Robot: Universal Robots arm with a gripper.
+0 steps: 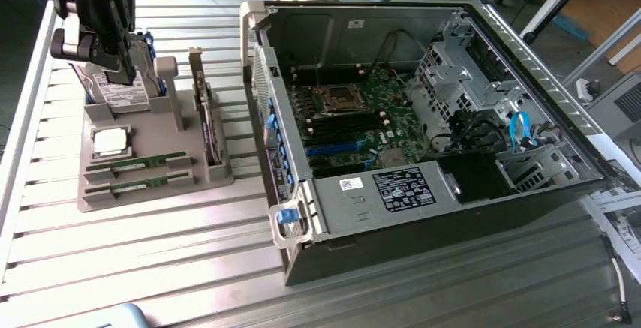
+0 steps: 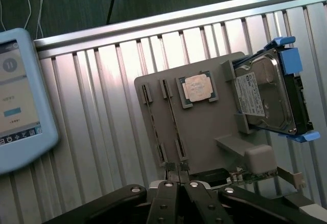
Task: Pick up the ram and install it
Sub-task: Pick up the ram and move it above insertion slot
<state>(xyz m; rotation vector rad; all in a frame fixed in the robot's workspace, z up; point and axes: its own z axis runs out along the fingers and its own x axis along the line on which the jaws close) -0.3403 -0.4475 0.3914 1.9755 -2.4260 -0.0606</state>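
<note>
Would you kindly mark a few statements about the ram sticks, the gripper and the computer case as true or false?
1. One ram stick and the other ram stick both lie in the gray holder. True.
2. The gripper is shut on a ram stick. False: it is shut on nothing, up over the holder.
3. The computer case lies open, with its motherboard exposed. True.
4. The hard drive sits in a red carrier. False: the carrier is blue.
</note>
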